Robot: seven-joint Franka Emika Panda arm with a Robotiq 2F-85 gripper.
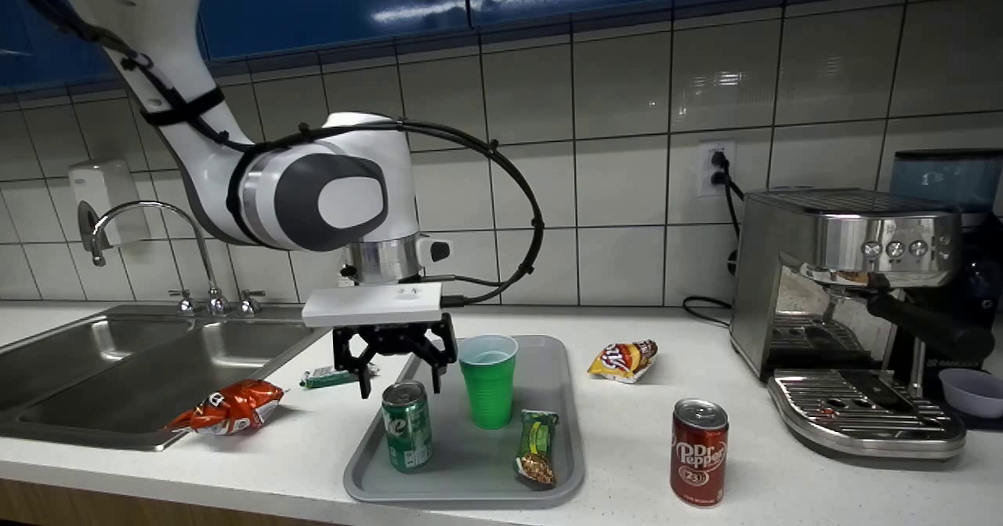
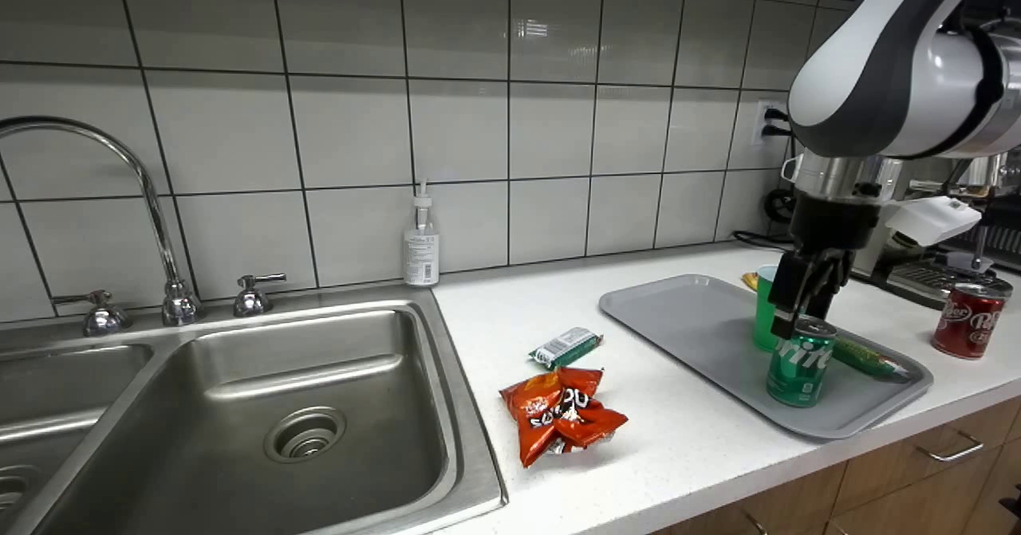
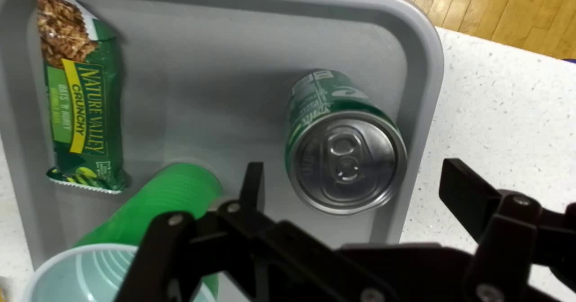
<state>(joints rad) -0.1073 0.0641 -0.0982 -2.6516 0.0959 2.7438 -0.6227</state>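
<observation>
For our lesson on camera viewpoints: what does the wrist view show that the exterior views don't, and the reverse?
Only the wrist view shows the wooden floor and clearly legible lettering on the granola bar.
Only the exterior views show the sink, the faucet, the red snack bag, the Dr Pepper can and the coffee machine.
All share the white countertop and the gray tray holding that bar, the green soda can and the green cup, plus the gripper.

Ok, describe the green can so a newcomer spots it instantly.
Find the gray tray on the white counter. Near one corner, by the open gripper, stands the green can. Unlike the taller green cup and the granola bar sharing the tray, it has a silver lid.
</observation>
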